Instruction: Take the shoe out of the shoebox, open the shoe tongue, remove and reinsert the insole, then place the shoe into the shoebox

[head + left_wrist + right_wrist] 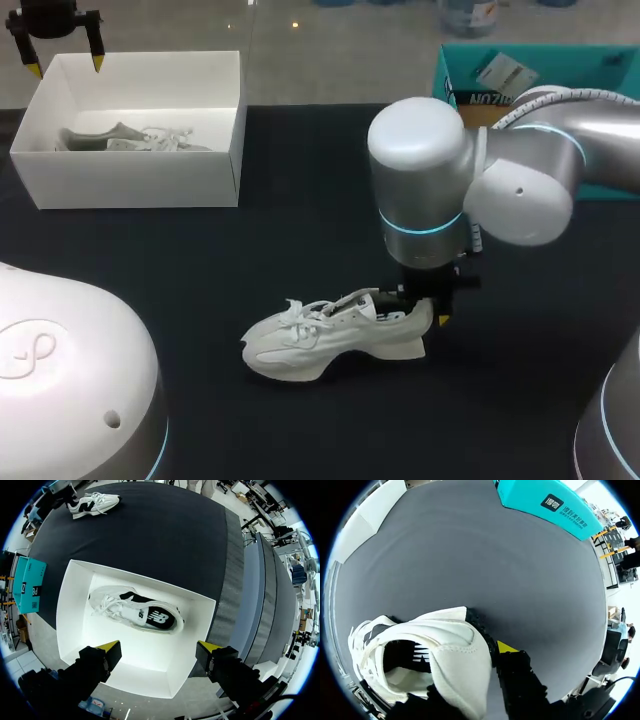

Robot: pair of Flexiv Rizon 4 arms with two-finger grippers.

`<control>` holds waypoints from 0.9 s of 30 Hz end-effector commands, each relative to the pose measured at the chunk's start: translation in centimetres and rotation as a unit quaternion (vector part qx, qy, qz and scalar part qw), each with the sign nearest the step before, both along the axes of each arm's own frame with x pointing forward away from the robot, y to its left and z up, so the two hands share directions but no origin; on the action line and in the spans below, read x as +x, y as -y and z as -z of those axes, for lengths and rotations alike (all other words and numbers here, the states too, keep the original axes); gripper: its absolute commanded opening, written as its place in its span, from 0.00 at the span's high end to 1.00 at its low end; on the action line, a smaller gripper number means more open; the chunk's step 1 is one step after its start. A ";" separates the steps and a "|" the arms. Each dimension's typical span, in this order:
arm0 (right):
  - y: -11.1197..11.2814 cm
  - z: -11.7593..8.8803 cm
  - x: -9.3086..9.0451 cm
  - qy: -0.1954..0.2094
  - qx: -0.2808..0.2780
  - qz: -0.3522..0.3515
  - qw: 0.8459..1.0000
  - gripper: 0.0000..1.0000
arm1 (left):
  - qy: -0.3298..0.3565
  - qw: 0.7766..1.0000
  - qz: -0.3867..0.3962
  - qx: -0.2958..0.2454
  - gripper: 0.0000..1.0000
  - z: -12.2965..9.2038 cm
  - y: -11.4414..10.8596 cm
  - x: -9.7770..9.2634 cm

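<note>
the shoe lies out on the dark bench, sole down near its middle and toe toward the left arm's side, well apart from the white shoebox at the far left corner. so the taking-out looks done, and the step in hand is probably settling the shoe before the tongue is opened.

the right arm stands over the heel. its jaws are narrow and pinch the heel wall: in the right wrist view one yellow fingertip presses the outside of the heel.

the left jaws hang wide and hold nothing, above the far wall of the shoebox, where a second shoe lies sole down.

next, i judge, the right jaws should open and let go of the heel while the left arm stays put.

the inner finger is hidden by the heel collar. the tongue is lost among the laces. the shoe's mouth is dark, so i cannot make out the insole.
</note>
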State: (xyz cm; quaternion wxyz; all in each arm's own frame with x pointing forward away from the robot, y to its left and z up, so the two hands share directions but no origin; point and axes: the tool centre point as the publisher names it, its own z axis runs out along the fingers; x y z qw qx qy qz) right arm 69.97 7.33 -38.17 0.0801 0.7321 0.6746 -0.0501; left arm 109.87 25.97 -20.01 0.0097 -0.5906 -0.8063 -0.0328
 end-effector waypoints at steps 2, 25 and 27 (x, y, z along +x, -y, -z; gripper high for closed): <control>-1.0 2.3 0.7 -0.010 -0.004 0.006 1.000 1.00 | 0.000 1.000 0.000 0.001 0.00 0.0 0.0 0.0; -1.3 -9.9 -1.0 0.000 0.152 -0.168 0.974 0.00 | 0.000 1.000 0.000 0.001 0.00 0.0 0.0 0.0; -1.4 -10.8 -0.9 0.000 0.163 -0.199 0.966 0.00 | 0.000 1.000 0.000 0.001 0.00 0.0 0.0 0.0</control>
